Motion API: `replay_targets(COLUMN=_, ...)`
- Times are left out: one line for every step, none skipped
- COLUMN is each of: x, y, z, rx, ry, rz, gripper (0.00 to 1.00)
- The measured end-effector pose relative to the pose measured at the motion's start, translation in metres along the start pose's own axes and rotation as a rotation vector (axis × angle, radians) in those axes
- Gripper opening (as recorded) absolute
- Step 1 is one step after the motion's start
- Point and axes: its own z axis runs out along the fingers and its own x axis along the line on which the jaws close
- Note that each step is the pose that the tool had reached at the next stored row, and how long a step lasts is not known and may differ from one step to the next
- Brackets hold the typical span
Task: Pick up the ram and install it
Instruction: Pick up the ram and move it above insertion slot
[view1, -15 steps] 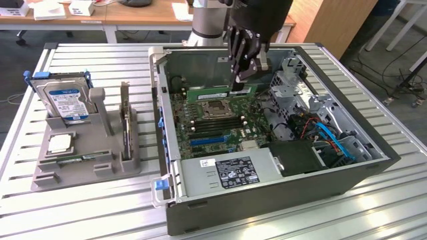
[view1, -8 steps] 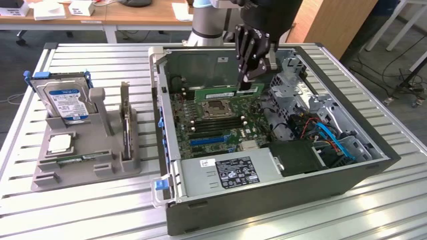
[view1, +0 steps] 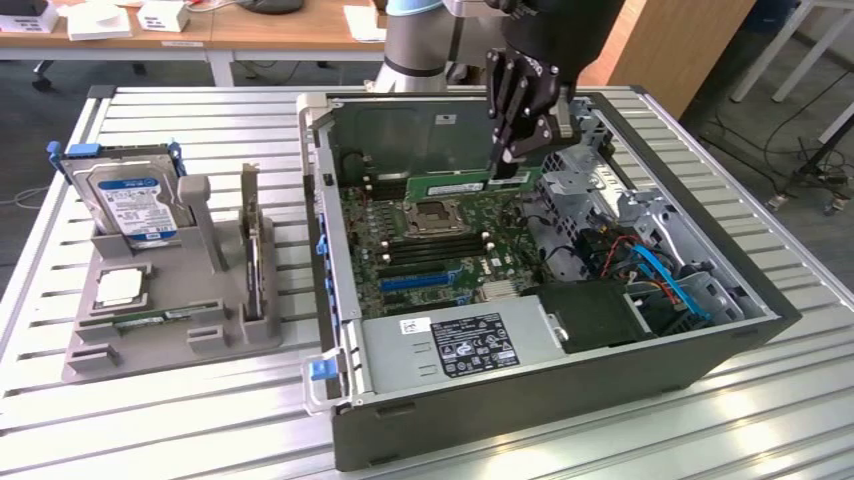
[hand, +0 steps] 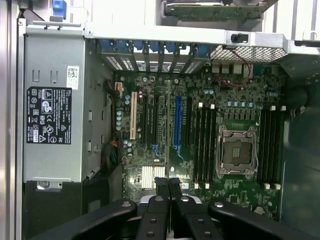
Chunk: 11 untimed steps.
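The black gripper (view1: 514, 165) pinches the long thin green ram stick (view1: 461, 186), lying left-to-right in the exterior view, in line with the black slots (view1: 447, 240).

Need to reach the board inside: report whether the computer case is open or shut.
Open: the computer case has no side panel, so the motherboard lies bare.

Long green ram (view1: 461, 186) with pale label hangs level over the motherboard (view1: 441, 250), seemingly pinched by the tool (view1: 513, 172).
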Motion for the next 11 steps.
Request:
replay_targets(x=0.000, y=-0.0001, z=0.0000, rx=0.0000, ry=0.0001, rz=0.000, gripper=0.11)
replay_targets(x=0.000, y=-0.0001, z=0.0000, rx=0.0000, ry=0.0000, rz=0.000, gripper=0.11)
replay_targets(x=0.000, y=-0.0001, z=0.0000, rx=0.0001, ry=-0.0001, rz=0.000, gripper=0.11)
replay_targets(x=0.000, y=-0.0001, z=0.0000, rx=0.0001, ry=-0.0001, rz=0.000, gripper=0.11)
replay_targets(x=0.000, y=-0.0001, z=0.0000, rx=0.0001, ry=0.0000, rz=0.000, gripper=0.11)
replay_targets(x=-0.001, y=-0.0002, z=0.0001, rx=0.0001, ry=-0.0002, rz=0.000, gripper=0.11)
replay_targets(x=-0.002, y=-0.0003, z=0.0001, rx=0.0001, ry=-0.0002, rz=0.000, gripper=0.11)
replay_targets(x=-0.004, y=-0.0003, z=0.0001, rx=0.0001, ry=0.0000, rz=0.000, gripper=0.11)
replay_targets(x=-0.007, y=-0.0003, z=0.0002, rx=0.0001, ry=0.0000, rz=0.000, gripper=0.11)
replay_targets(x=-0.009, y=-0.0004, z=0.0003, rx=0.0001, ry=-0.0001, rz=0.000, gripper=0.11)
replay_targets(x=-0.011, y=-0.0004, z=0.0003, rx=0.0001, ry=-0.0001, rz=0.000, gripper=0.11)
